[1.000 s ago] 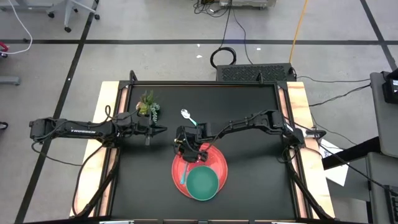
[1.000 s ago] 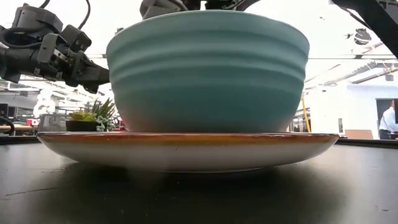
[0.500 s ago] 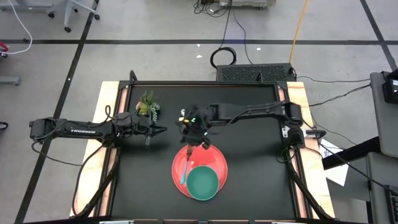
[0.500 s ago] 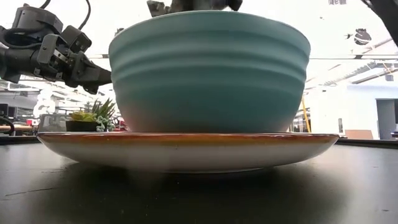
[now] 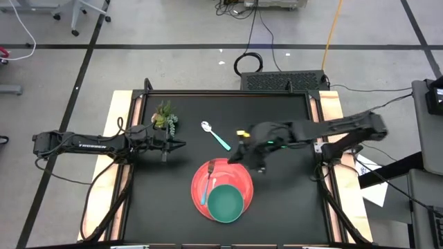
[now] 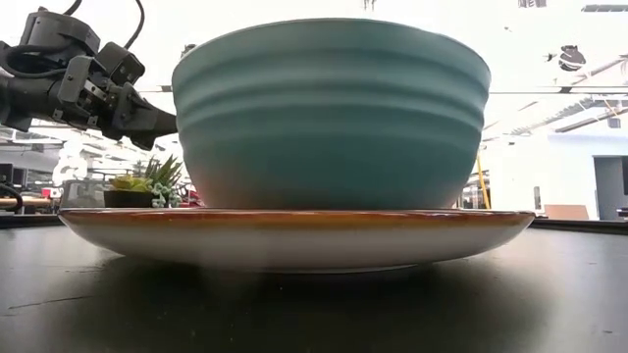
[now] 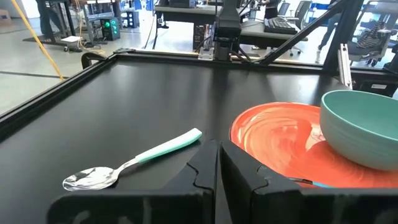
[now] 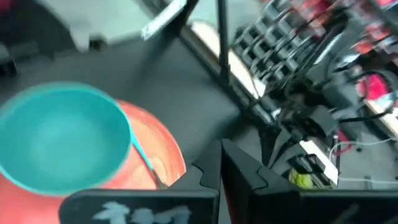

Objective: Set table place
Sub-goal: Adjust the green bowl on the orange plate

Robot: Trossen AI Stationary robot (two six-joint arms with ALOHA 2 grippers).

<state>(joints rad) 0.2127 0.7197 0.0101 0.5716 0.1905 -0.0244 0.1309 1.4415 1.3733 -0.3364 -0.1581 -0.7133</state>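
Matte black covers the top of the table (image 5: 277,200), a large rectangle edged with light wooden strips along its two short sides and ringed by a dark frame. It stands on a grey floor crossed by dark lines, with cables looping behind its far edge; the low view looks level past it into a bright workshop with benches and equipment (details there are too small to read).

Place setting. A large round red plate (image 5: 237,178) lies toward the near middle of the table; its glaze shows swirled orange-red streaks in the left wrist view, and its rim is brownish over a pale underside in the low view. A teal-green bowl (image 5: 225,204), smooth inside and ribbed with horizontal rings outside, sits on the near part of the plate. A fork (image 5: 205,188) with a light-blue handle rests on the plate, just beside the bowl. A spoon (image 5: 215,134), shiny metal bowl and light-blue handle, lies flat on the bare tabletop beyond the plate, apart from it.

Other object. A small green potted plant (image 5: 165,117) stands near the far left corner.

Arms. The left gripper (image 5: 178,144) hangs over the table to the left of the spoon and near the plant, its dark fingers (image 7: 202,176) pressed together on nothing. The right gripper (image 5: 237,158) hovers at the plate's far right edge, its fingers (image 8: 208,171) likewise pressed together and empty.
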